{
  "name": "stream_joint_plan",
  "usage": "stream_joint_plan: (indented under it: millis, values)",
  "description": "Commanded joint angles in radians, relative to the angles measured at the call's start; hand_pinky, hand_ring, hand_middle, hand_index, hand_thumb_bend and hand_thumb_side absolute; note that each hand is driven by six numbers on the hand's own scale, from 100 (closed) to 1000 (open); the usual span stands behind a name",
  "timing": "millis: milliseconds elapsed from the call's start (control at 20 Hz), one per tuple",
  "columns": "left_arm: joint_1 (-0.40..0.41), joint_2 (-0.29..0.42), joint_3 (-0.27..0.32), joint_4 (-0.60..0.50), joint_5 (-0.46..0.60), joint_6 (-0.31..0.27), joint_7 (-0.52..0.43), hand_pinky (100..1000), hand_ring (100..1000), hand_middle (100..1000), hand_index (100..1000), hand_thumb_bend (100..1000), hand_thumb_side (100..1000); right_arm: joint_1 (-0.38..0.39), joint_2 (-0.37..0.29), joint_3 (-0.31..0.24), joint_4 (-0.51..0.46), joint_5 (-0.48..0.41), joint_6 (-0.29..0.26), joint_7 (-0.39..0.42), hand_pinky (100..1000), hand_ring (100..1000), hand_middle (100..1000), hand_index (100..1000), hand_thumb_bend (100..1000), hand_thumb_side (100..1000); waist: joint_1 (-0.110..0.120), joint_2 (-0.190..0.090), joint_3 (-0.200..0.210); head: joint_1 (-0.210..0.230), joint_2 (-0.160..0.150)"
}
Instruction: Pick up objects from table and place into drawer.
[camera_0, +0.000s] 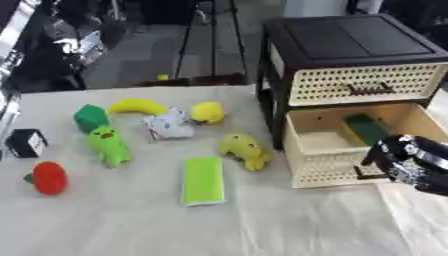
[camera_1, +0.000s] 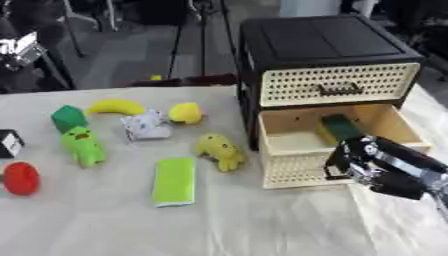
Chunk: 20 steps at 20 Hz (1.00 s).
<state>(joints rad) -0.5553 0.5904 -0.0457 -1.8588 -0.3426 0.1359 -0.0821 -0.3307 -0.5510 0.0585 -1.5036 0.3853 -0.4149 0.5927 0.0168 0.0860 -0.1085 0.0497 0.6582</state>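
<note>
Drawer lower one pulled open with a green block inside, right hand at its front handle, fingers curled on nothing visible, remaining toys on the table.

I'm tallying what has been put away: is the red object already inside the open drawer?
No: the red object lies on the table near its left edge, and the open drawer holds only a green block.

text: none legible | labels: none legible | numbers: none | signs: none
</note>
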Motion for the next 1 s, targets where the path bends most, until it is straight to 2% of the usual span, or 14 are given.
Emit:
stream_joint_plan:
  millis: [50,250,300,450,600,800,1000]
  values:
    - [-0.006,0.034,0.019,-0.022,0.005,0.002,0.006,580,562,560,712,640,737,-0.018,-0.025,-0.02,0.025,0.058,-0.008,-0.012,240,389,625,714,100,1000,-0.001,-0.015,0.003,-0.006,0.01]
    - [-0.004,0.034,0.019,-0.024,0.004,0.003,0.007,580,562,560,712,640,737,-0.021,-0.02,-0.018,0.044,0.099,-0.02,-0.039,240,389,625,714,100,1000,-0.001,-0.015,0.004,-0.007,0.012]
    - [-0.002,0.033,0.019,-0.024,0.004,0.004,0.007,580,562,560,712,635,740,-0.023,-0.023,-0.022,0.051,0.106,-0.019,-0.045,278,446,650,723,100,1000,-0.001,-0.015,0.004,-0.007,0.016]
    - [0.009,0.026,0.021,-0.026,0.002,0.004,0.008,580,562,559,712,634,742,-0.045,-0.021,-0.026,0.073,0.146,0.003,-0.068,311,508,657,724,100,1000,0.002,-0.015,0.009,-0.013,0.022]
    - [0.016,0.019,0.025,-0.024,0.001,0.006,0.012,579,561,558,711,634,741,-0.061,-0.012,-0.025,0.087,0.191,0.014,-0.103,380,587,688,730,100,1000,0.003,-0.015,0.012,-0.018,0.023]
    - [0.02,0.015,0.025,-0.026,0.002,0.006,0.014,579,560,558,711,627,745,-0.08,-0.001,-0.02,0.108,0.251,0.015,-0.149,429,656,713,741,100,1000,0.005,-0.015,0.014,-0.02,0.025]
    - [0.024,0.011,0.025,-0.025,0.002,0.007,0.016,578,560,557,710,621,748,-0.099,0.008,-0.011,0.132,0.31,0.011,-0.176,450,682,724,747,100,1000,0.006,-0.013,0.017,-0.023,0.025]
